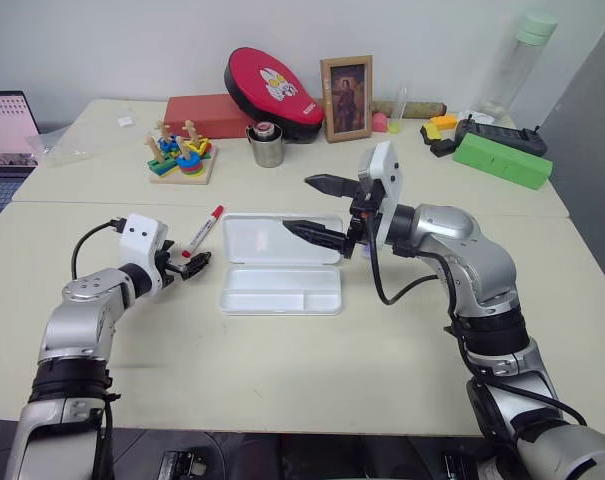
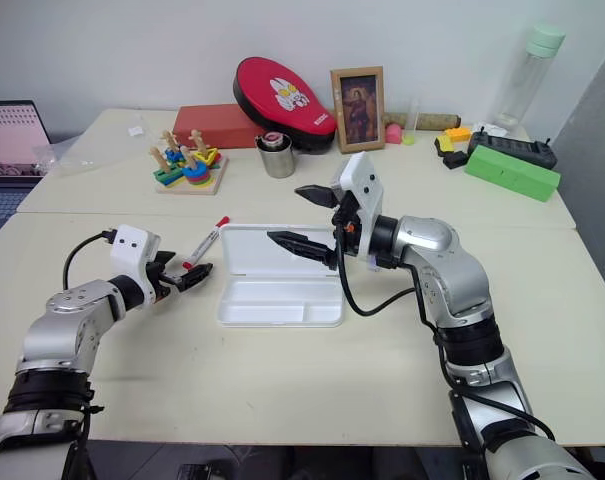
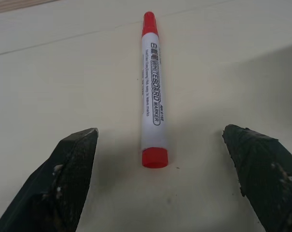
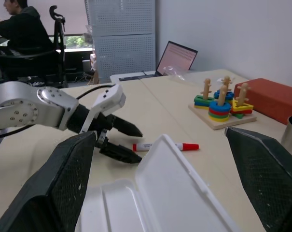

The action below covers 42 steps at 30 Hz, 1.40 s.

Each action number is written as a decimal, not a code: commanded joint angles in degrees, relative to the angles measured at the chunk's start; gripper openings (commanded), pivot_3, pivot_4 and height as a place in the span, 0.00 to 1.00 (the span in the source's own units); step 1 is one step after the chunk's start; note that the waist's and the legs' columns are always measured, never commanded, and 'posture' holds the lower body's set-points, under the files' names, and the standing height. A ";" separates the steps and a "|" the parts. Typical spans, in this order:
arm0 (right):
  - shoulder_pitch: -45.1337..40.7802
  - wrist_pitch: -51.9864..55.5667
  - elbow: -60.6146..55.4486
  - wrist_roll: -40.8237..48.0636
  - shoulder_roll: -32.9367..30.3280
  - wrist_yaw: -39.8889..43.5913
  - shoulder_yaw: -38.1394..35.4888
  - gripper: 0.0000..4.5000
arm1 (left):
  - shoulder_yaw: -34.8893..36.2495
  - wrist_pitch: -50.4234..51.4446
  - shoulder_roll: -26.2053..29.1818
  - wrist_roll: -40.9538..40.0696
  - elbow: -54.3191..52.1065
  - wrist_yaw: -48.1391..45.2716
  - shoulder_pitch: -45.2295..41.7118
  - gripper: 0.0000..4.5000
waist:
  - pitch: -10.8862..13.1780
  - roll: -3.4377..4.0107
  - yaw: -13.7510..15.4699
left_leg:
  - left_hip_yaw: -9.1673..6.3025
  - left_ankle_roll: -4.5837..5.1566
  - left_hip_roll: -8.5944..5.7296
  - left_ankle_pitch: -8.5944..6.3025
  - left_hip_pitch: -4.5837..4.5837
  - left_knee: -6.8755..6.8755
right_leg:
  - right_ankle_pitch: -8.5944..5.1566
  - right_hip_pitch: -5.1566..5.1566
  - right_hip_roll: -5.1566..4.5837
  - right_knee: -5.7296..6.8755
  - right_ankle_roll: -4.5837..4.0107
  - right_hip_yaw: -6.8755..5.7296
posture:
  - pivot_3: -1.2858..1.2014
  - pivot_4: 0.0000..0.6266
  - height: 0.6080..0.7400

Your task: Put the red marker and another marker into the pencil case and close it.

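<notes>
The pencil case [image 1: 280, 290] lies open mid-table, with its lid [image 1: 282, 240] laid back and its white tray bare. The red marker [image 1: 204, 232] lies flat on the table just left of the lid. My left gripper [image 1: 189, 262] is open and low over the table, right at the marker's near end. In the left wrist view the red marker [image 3: 152, 96] lies between my spread fingers [image 3: 73, 164] without touching them. My right gripper [image 1: 322, 208] hangs open above the lid's right end, pointing left, with nothing in it. Another marker is mostly hidden behind my right gripper, just right of the lid.
Along the back stand a wooden stacking toy [image 1: 182, 155], a metal cup [image 1: 267, 145], a red box [image 1: 207, 115], a red oval case [image 1: 272, 80], a picture frame [image 1: 346, 97], a green box [image 1: 502, 160] and a bottle [image 1: 522, 60]. A laptop [image 1: 7, 125] is far left. A person [image 4: 20, 34] sits beyond the table.
</notes>
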 commanded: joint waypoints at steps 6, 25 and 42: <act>-0.66 -0.60 -3.19 2.04 -0.89 -1.44 -0.83 1.00 | 0.40 -2.37 -1.22 0.77 3.87 -1.54 -2.78 0.53 | 0.00 0.00 -0.01 | 0.00 0.00 0.00 0.01 0.00 0.00 | 0.00 0.01 0.00 0.02 0.00 0.00 | 0.52 0.24 1.00; -2.37 3.73 -3.96 11.85 -3.46 -0.10 -6.52 1.00 | 14.47 -4.85 -3.57 -15.87 -12.97 -5.27 -6.77 0.10 | 0.03 -0.06 0.06 | -0.10 -0.04 0.00 0.04 -0.07 0.04 | 0.00 -0.01 0.00 0.03 0.00 -0.07 | 0.52 0.24 1.00; 5.30 5.06 -8.72 13.72 -16.14 2.58 -8.27 1.00 | -17.40 -12.80 10.99 -1.32 -12.63 -44.01 -8.59 0.10 | 0.07 0.11 -0.79 | -0.02 -0.03 0.04 0.03 -0.03 -0.04 | -0.05 -0.04 0.08 0.01 -0.06 0.02 | 0.52 0.24 1.00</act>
